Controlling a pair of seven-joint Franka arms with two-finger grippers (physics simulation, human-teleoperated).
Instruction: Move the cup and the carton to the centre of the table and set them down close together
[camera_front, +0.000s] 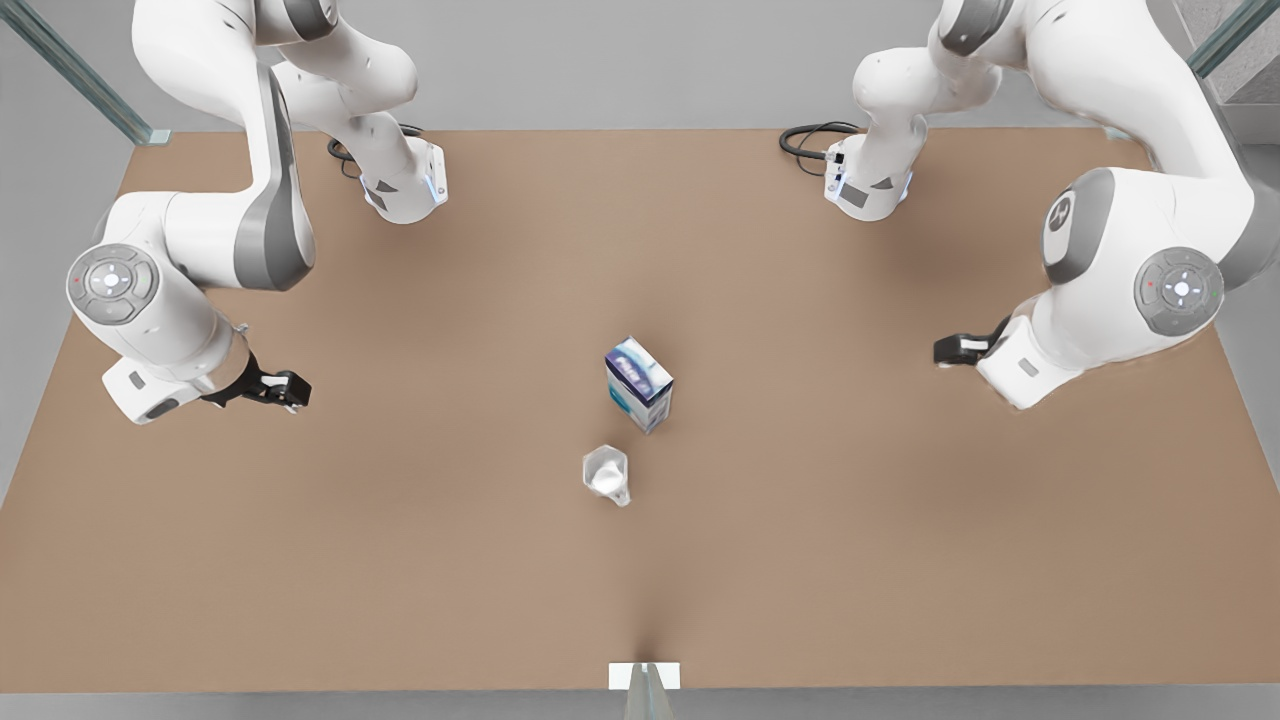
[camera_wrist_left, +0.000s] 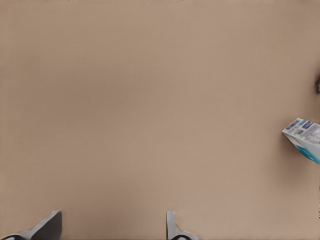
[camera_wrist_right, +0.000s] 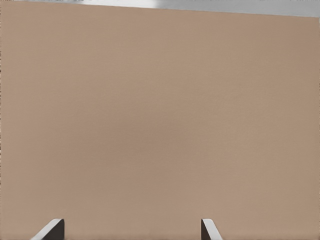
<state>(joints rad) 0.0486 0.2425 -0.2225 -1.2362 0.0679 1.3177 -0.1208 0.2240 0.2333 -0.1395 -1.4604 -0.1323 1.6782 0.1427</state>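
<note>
- risk: if either arm sweeps low across the middle, it clips the carton. it stands upright on a small base, so i'd expect it to topple easily.
- risk: the cup looks light, so a nudge could slide or tip it away from the carton and break the pairing.
- cup: shiny silver-grey, faceted, pale inside, mouth up.
- carton: blue and white print, turned corner-on.
- both sit near the centre of the surface, close together, apparently not touching.
- left hand: released, nothing held, carton off to one side.
- right hand: released, over bare surface.
</note>
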